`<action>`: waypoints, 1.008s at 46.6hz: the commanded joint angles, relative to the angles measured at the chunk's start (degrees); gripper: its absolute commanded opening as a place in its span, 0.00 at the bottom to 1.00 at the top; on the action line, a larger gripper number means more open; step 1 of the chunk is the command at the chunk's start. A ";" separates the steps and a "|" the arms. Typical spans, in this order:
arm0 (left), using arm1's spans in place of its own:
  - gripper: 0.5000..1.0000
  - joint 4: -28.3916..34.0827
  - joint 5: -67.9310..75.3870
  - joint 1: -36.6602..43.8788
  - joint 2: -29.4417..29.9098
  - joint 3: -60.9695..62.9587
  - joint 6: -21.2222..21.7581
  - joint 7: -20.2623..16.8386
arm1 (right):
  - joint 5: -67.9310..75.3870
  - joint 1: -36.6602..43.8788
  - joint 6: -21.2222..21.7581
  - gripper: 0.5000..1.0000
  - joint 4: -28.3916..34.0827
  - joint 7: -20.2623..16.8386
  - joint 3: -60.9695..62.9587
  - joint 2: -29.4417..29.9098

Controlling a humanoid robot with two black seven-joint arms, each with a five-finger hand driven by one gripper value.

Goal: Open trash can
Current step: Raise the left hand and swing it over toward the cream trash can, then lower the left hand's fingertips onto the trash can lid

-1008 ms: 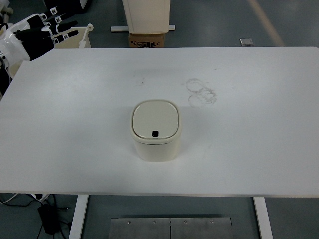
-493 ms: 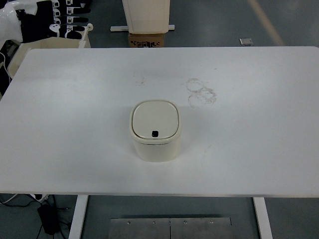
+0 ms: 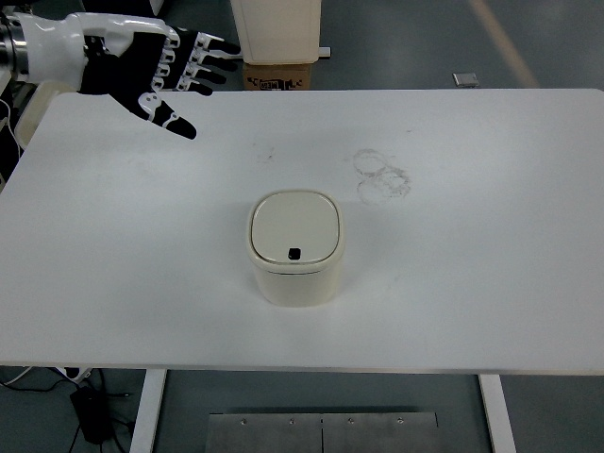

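Sitting well apart: trash can [image 3: 294,247], left hand [image 3: 142,66]

Left arm [image 3: 38,47] cropped at edge

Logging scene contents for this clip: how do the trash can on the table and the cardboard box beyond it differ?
The trash can is cream, round-cornered and in full view on the white table; the cardboard box is brown, on the floor, largely hidden behind the table edge. Neither is touched by the left hand.

Left arm enters from upper-left picture edge. Left hand [image 3: 142,71] extended toward picture right, fingers [image 3: 203,64] spread and straight, thumb angled downward, holding nothing. Right arm not visible.
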 commanded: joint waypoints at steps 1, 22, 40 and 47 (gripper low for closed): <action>1.00 -0.77 1.53 -2.92 -0.71 3.03 0.01 -0.03 | 0.00 0.00 0.01 0.99 0.01 0.01 0.00 0.00; 1.00 -8.06 2.94 -14.43 -6.15 13.67 0.01 -0.03 | 0.00 0.00 0.01 0.99 0.01 0.01 0.00 0.00; 1.00 -11.49 2.94 -18.30 -11.61 22.28 0.01 1.56 | 0.00 0.00 0.01 0.99 0.01 0.01 0.00 0.00; 1.00 -11.58 3.11 -18.74 -12.93 24.48 0.01 1.64 | 0.00 0.00 0.01 0.99 0.01 0.01 -0.09 0.00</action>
